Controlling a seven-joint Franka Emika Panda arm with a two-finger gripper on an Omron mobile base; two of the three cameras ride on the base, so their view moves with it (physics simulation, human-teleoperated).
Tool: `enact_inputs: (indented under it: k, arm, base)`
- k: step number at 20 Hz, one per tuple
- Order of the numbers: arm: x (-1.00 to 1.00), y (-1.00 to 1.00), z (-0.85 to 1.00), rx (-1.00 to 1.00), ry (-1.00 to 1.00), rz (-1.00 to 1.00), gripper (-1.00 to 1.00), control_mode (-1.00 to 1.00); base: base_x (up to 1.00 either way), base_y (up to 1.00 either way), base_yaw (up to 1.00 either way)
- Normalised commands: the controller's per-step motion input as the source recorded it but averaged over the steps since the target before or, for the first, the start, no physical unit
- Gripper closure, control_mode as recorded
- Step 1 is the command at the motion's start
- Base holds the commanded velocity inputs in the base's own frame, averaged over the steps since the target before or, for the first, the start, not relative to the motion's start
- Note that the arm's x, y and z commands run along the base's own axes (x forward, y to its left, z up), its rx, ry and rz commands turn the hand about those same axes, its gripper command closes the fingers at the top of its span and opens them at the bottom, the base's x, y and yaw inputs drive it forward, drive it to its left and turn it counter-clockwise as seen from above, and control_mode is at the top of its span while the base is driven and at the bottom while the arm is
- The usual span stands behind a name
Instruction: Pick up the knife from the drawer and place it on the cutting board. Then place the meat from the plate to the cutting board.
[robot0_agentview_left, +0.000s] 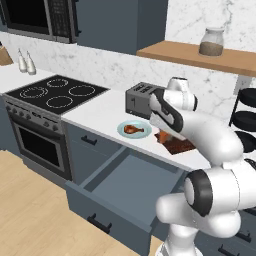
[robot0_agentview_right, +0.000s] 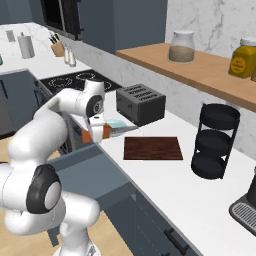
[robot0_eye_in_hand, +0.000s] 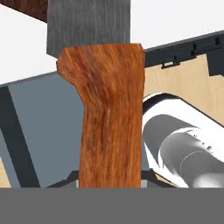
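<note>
A rendered home kitchen. A black glass four-ring cooktop (robot0_agentview_left: 56, 93) sits over a dark oven (robot0_agentview_left: 37, 142) at the left end of the white counter (robot0_agentview_left: 95, 114), with a grey slot toaster (robot0_agentview_right: 140, 103) against the marble backsplash. Slate-blue cabinets run below, one wide shallow drawer (robot0_agentview_left: 125, 187) pulled open. A wooden wall shelf (robot0_agentview_right: 200, 67) carries glass jars, and a knife block (robot0_agentview_right: 57, 46) stands in the far corner.

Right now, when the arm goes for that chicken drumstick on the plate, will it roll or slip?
Probably a little. The meat looks rounded and glossy, so it may slip or roll on the shallow plate. Its thick end and thinner bone end make an uneven, likely off-balance grip.
</note>
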Motion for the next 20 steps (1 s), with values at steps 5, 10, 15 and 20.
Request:
enact_inputs:
  k: [5,10,15,20]
  arm:
    - [0.53,-0.72,-0.4,-0.05,-0.14,-0.1,1.0,-1.0]
    - [0.61,-0.53,-0.08,0.0,0.1,-0.15,1.0,-1.0]
    - [0.61,-0.41,0.0,0.0,0.16,-0.07,1.0,-1.0]
    - [0.45,-0.46,-0.16,0.0,0.03,-0.03,1.0,-1.0]
  base:
    - [0.0,0.0,0.0]
    - [0.0,0.0,0.0]
    - [0.0,0.0,0.0]
    - [0.0,0.0,0.0]
